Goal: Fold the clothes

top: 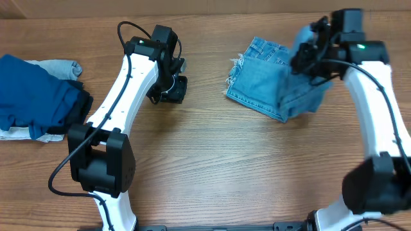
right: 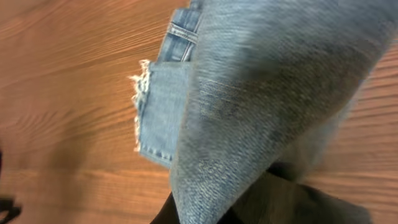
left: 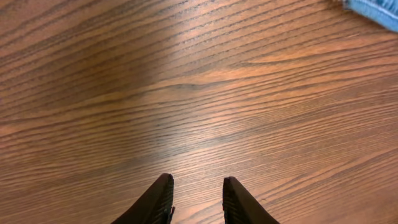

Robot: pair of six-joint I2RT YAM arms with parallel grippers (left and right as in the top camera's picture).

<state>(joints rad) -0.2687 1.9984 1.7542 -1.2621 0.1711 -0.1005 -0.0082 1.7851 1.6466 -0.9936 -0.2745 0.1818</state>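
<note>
Overhead: one pair of jeans (top: 273, 86), a fold of it raised in the closed jaws of the right gripper (top: 308, 56) and the rest spread on the table (top: 212, 160) below and beside those jaws; one left gripper (top: 168, 90) well apart from the denim; one blue garment (top: 32, 96) on pale grey-white cloth (top: 59, 66), at the far left of the table. Left wrist: two fingers (left: 157, 200) slightly parted, holding nothing, over bare wood, with one denim corner far ahead of the jaws. Right wrist: denim drapes over the jaws and hides them, with one frayed hem (right: 140, 102) ahead, a detail the overhead shows less clearly.
</note>
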